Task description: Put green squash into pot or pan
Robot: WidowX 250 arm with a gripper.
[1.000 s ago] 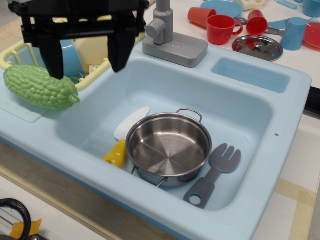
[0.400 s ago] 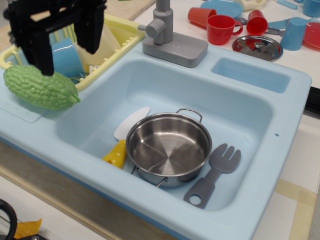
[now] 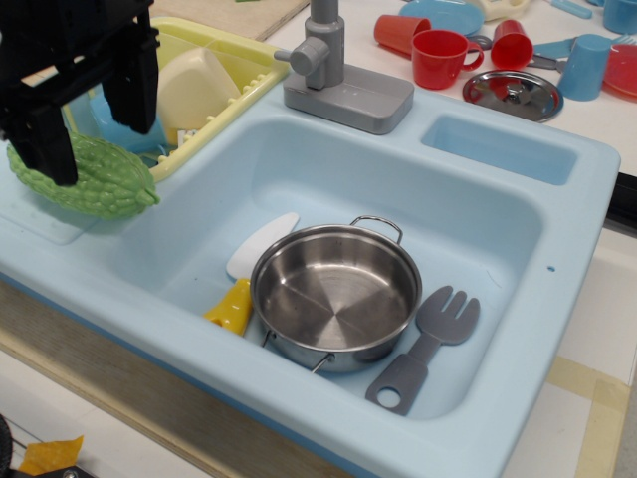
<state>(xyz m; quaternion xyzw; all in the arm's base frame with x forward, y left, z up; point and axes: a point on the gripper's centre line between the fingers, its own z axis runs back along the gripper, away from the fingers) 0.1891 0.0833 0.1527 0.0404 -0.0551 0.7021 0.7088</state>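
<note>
Gripper (image 3: 88,124) open, now lowered astride the bumpy squash (image 3: 100,189).
Shiny steel pot (image 3: 336,294) unmoved in sink (image 3: 498,239).

The black gripper (image 3: 88,124) sits at the upper left, its body cut off by the top and left edges. Two thick fingers point downward and stand wide apart (one low at the left, one higher at the right). The left finger (image 3: 45,149) reaches lower than the right finger (image 3: 132,88).
</note>
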